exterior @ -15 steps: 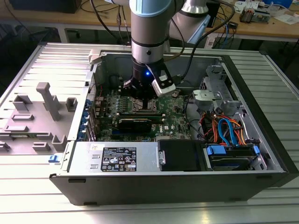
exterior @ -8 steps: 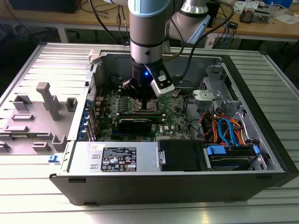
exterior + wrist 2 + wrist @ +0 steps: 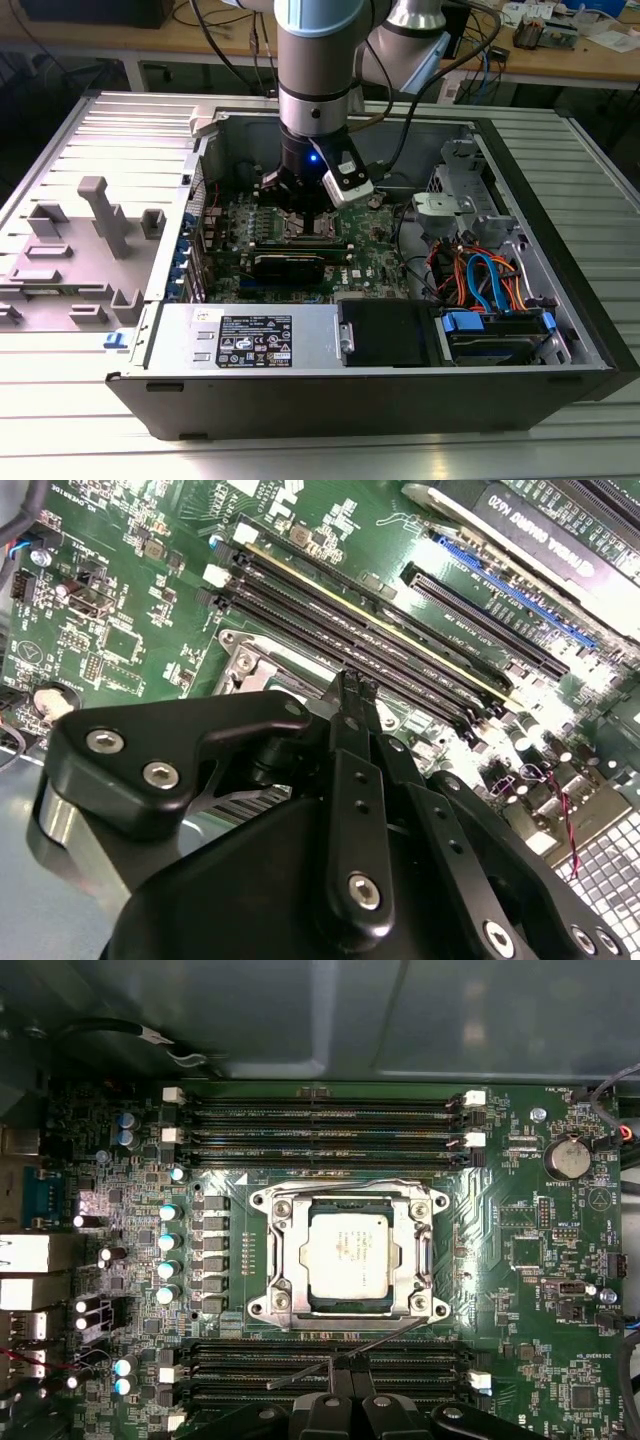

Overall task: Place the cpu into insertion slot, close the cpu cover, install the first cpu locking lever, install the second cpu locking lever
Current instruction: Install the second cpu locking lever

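Note:
The cpu (image 3: 345, 1253), a silver-grey square chip, lies flat in the insertion slot (image 3: 262, 1201) on the green motherboard. The cpu cover (image 3: 281, 1256), a silver frame, lies down flat around it. One thin wire locking lever (image 3: 345, 1183) runs snug along one edge of the frame. The other locking lever (image 3: 300, 1373) stands off at a slant across the black memory slots. My gripper (image 3: 348, 1362) is shut, its joined tips right at this slanted wire. In the second wrist view the gripper (image 3: 355, 680) points down at the socket's edge. In the exterior view the gripper (image 3: 305, 218) hangs low over the board inside the case.
Memory slots (image 3: 320, 1120) flank the socket on two sides. A black card (image 3: 288, 265) lies just in front of the gripper. The power supply (image 3: 240, 335) fills the case's front, with coloured cables (image 3: 480, 275) on the exterior view's right. Grey fixtures (image 3: 100, 215) stand outside the case.

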`<action>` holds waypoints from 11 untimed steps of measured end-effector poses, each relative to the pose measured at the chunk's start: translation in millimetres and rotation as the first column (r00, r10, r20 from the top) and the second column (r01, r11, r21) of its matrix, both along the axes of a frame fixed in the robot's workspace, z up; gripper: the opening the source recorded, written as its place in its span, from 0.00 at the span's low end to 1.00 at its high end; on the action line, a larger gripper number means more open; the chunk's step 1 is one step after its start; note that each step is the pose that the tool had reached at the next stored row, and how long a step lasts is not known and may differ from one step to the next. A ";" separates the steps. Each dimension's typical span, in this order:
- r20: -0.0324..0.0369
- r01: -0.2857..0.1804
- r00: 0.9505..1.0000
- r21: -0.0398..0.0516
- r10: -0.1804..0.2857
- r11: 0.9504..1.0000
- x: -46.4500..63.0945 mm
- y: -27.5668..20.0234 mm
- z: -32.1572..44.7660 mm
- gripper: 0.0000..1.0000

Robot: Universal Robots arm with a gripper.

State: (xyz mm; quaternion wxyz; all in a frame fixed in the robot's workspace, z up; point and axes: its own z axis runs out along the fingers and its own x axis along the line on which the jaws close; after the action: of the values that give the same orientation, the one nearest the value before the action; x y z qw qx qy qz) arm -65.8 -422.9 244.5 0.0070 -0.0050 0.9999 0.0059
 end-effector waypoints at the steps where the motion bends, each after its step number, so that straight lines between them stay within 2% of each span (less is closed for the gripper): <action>1: -0.002 0.000 1.000 0.000 0.000 1.000 0.0 0.0 0.1 0.11; 2: -0.005 0.000 1.000 0.000 0.000 1.000 0.0 0.0 0.2 0.11; 4: -0.023 0.000 1.000 0.000 0.000 1.000 0.0 0.0 0.2 0.11; 6: -0.032 0.000 0.999 0.000 0.000 1.000 -0.1 -0.2 -0.1 0.11; 8: -0.035 -0.002 0.999 0.005 0.002 1.000 -0.6 -0.5 -0.7 0.11; 10: -0.035 -0.017 0.999 0.024 0.018 1.000 -3.9 -1.2 -2.5 0.11; 11: -0.035 -0.023 0.999 0.026 0.024 0.999 -4.3 -1.6 -2.8 0.11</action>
State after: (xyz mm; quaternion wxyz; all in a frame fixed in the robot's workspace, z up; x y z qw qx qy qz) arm -70.1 -424.5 241.7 -0.0108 -0.0164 0.9996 0.0190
